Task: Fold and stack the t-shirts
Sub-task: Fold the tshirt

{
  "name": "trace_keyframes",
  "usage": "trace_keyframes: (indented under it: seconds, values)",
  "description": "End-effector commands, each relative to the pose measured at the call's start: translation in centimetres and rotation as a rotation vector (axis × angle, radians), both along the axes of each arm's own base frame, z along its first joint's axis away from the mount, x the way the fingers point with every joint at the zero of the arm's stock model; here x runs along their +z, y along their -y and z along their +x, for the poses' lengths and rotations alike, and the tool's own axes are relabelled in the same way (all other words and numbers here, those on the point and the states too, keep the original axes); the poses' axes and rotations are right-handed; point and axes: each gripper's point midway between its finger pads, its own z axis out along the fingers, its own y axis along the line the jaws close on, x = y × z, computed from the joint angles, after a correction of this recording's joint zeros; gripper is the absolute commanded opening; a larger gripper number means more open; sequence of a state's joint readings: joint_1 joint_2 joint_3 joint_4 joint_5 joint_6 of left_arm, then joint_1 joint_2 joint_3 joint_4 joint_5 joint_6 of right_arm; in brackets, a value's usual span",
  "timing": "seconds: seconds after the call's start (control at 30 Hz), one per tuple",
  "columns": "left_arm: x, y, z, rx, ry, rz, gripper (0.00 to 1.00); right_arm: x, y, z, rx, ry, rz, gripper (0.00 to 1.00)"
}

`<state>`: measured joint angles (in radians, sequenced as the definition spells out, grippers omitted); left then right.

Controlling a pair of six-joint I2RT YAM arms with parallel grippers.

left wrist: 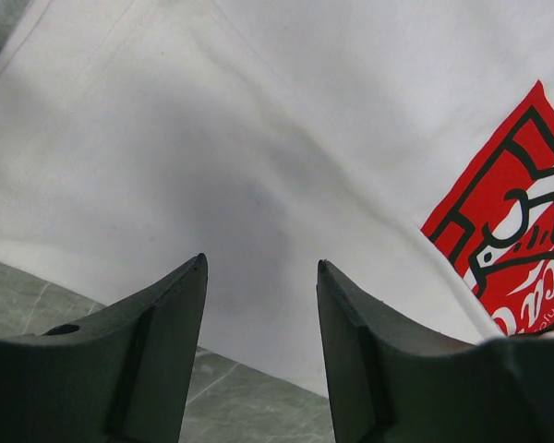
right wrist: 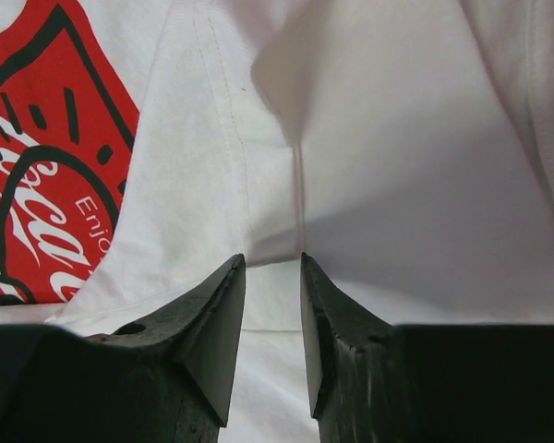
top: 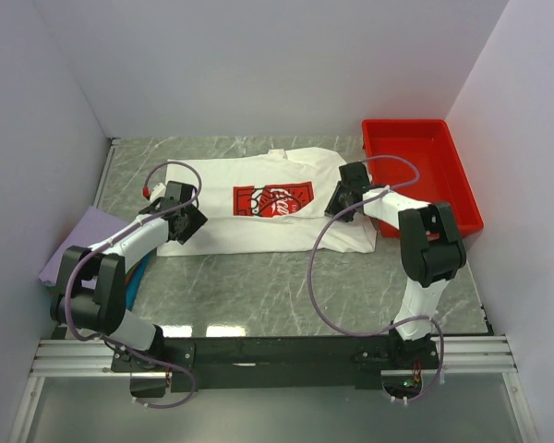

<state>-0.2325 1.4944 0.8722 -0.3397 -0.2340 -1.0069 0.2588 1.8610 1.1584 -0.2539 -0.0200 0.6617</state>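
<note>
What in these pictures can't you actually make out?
1. Folded pile, top view: the left arm covers it; only lavender and a few coloured edges show, so the shirts can't be counted.
2. Red print on the white t-shirt: too small to read from above; both wrist views cut it off at the frame edge.
3. Right end effector, right wrist view: fingers nearly closed over a crease; whether cloth is pinched is unclear.

Black-and-white arms, looping lilac cables, black pincer fingers.
</note>
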Motion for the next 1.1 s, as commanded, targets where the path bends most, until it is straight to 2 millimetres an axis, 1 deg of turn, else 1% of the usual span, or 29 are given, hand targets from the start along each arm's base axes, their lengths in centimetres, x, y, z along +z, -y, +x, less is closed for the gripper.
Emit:
trace_keyframes:
  seconds: [0.0, 0.03, 0.13, 0.17, 0.23, 0.27, 0.37, 0.43, 0.47, 0.5, 0.57, 0.6, 0.77, 0.8, 0.87, 0.9, 0.93, 1.03, 1.07]
  values:
    - [1.3, 0.0, 0.5, -0.007, 0.049, 0.005, 0.56, 0.6, -0.5, 1.6, -0.005, 0.036, 0.022, 0.37]
    - [1.3, 0.0, 0.5, -0.006, 0.05, 0.004, 0.56, 0.3, -0.5, 1.6, -0.004, 0.031, 0.02, 0.36]
    - [1.3, 0.0, 0.5, -0.006, 0.049, 0.007, 0.56, 0.4, -0.5, 2.0, -0.005, 0.034, 0.013, 0.31]
    - [1.2, 0.0, 0.5, -0.005, 0.046, 0.006, 0.56, 0.5, -0.5, 2.1, -0.003, 0.033, 0.009, 0.26]
    - [1.2, 0.0, 0.5, -0.004, 0.048, 0.007, 0.56, 0.6, -0.5, 2.3, -0.003, 0.037, 0.008, 0.2]
    - [1.2, -0.1, 0.4, -0.004, 0.046, 0.008, 0.56, 0.6, -0.4, 2.3, -0.004, 0.036, 0.006, 0.14]
    - [1.1, -0.1, 0.4, -0.002, 0.045, 0.01, 0.56, 1.2, -0.7, 2.8, 0.002, 0.048, 0.009, 0.06]
    - [1.1, -0.1, 0.4, -0.003, 0.044, 0.013, 0.56, 1.9, -0.8, 3.2, 0.006, 0.059, 0.007, 0.03]
    - [1.1, -0.1, 0.4, -0.004, 0.045, 0.013, 0.56, 2.0, -1.1, 3.4, 0.014, 0.061, 0.007, 0.01]
    - [1.0, -0.2, 0.4, -0.004, 0.043, 0.014, 0.56, 2.6, -1.3, 3.9, 0.022, 0.076, 0.004, 0.01]
    - [1.1, -0.1, 0.4, -0.005, 0.042, 0.015, 0.56, 2.9, -1.7, 4.2, 0.031, 0.073, 0.003, 0.0]
    - [1.1, -0.1, 0.4, -0.004, 0.042, 0.014, 0.56, 3.6, -2.0, 4.8, 0.038, 0.089, 0.002, 0.0]
    - [0.9, -0.1, 0.5, -0.007, 0.038, 0.018, 0.56, 4.2, -3.2, 5.9, 0.071, 0.094, -0.003, 0.0]
    - [0.9, -0.1, 0.4, -0.01, 0.037, 0.018, 0.56, 4.4, -3.6, 6.4, 0.08, 0.102, -0.004, 0.0]
    - [1.0, -0.1, 0.5, -0.01, 0.037, 0.018, 0.56, 4.3, -4.3, 6.7, 0.099, 0.099, -0.009, 0.0]
    - [1.0, -0.1, 0.5, -0.012, 0.037, 0.02, 0.56, 4.8, -4.6, 7.3, 0.105, 0.113, -0.009, 0.0]
    - [1.0, -0.1, 0.5, -0.012, 0.038, 0.019, 0.56, 4.0, -4.9, 7.3, 0.111, 0.096, -0.013, 0.0]
    - [1.0, 0.0, 0.6, -0.015, 0.036, 0.018, 0.56, 3.6, -5.7, 7.9, 0.128, 0.093, -0.007, 0.0]
    - [0.9, 0.0, 0.6, -0.017, 0.034, 0.018, 0.56, 3.8, -6.1, 8.2, 0.136, 0.098, 0.002, 0.0]
